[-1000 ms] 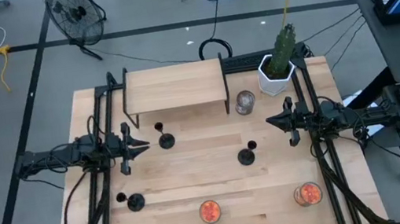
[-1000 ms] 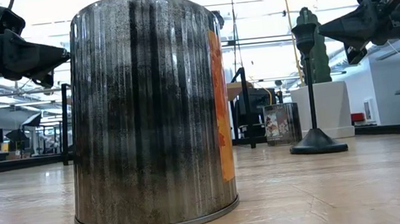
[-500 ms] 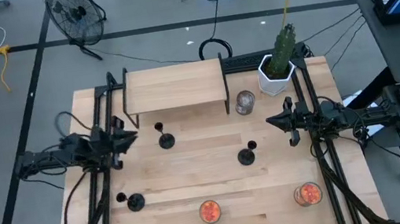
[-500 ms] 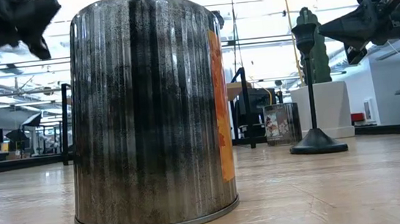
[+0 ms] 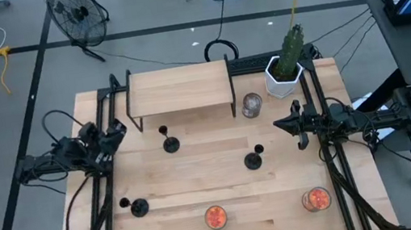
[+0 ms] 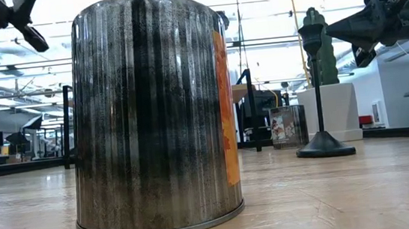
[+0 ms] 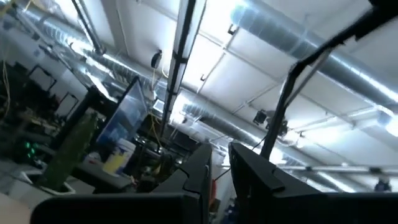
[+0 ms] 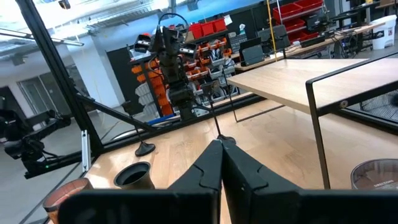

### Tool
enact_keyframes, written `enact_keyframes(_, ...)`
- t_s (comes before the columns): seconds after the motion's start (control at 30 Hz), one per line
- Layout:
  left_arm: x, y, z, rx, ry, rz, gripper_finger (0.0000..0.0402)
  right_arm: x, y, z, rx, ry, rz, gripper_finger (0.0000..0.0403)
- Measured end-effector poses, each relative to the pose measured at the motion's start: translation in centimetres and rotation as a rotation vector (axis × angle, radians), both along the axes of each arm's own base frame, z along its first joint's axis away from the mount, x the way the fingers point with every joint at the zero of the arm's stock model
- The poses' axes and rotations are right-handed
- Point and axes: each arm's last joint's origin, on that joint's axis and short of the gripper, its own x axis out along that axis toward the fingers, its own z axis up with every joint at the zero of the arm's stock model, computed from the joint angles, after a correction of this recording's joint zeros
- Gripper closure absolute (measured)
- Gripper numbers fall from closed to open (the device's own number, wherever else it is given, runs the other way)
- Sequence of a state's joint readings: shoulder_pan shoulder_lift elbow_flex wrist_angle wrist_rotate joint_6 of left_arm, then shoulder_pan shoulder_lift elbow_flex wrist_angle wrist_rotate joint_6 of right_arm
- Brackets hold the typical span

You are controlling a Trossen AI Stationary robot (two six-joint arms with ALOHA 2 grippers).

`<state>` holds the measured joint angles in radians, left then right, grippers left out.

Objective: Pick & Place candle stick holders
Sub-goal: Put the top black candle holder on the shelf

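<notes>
Nearest the front edge stand 2 ribbed glass jars w/ orange filling, the mid orange jar (image 5: 215,217) and the right orange jar (image 5: 315,199), well apart; in the low view the mid one fills the foreground. Just beyond, front-left, is the 1st black candle stick holder (image 5: 139,208), round flat disc base on the light wooden table (image 5: 199,181), thin stem up, nothing touching it. Further in, approx. table centre, is the 2nd black candle stick holder (image 5: 253,160), upright, clear in the low view too. My right gripper (image 5: 279,125) hangs over the table's right side, a bit beyond that holder, fingers pressed together on nothing. My left gripper (image 5: 115,135) is at the left edge, lifted & tipped upward so its wrist view sees mostly ceiling; its fingers show a narrow gap, nothing between them. The 3rd black candle stick holder (image 5: 171,145) stands near it, towards the centre, just in front of the low wooden shelf w/ black metal legs (image 5: 179,89). Right of the shelf sits the silvery clear glass jar (image 5: 251,106), then the white pot w/ green cactus (image 5: 285,70) at the far-right corner.
</notes>
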<state>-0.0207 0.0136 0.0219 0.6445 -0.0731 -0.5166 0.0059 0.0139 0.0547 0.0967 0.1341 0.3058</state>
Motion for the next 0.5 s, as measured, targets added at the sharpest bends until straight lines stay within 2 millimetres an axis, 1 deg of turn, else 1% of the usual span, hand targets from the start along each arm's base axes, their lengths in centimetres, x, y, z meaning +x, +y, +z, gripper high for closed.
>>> enact_keyframes(0.13,0.2,0.0,1.1,-0.020,0.108,-0.009,0.0339,0.0,0.0,0.0,0.000,0.000,0.000,0.0403)
enact_keyframes(0.23,0.5,0.0,3.1,-0.032,0.244,0.004,0.0339,0.0,0.0,0.0,0.000,0.000,0.000,0.0403)
enact_keyframes(0.37,1.3,0.1,5.8,-0.085,0.536,0.055,0.0339,0.0,0.0,0.0,0.000,0.000,0.000,0.0403)
enact_keyframes(0.5,2.8,0.3,8.0,-0.185,0.778,0.112,0.0339,0.0,0.0,0.0,0.000,-0.001,0.000,0.0403)
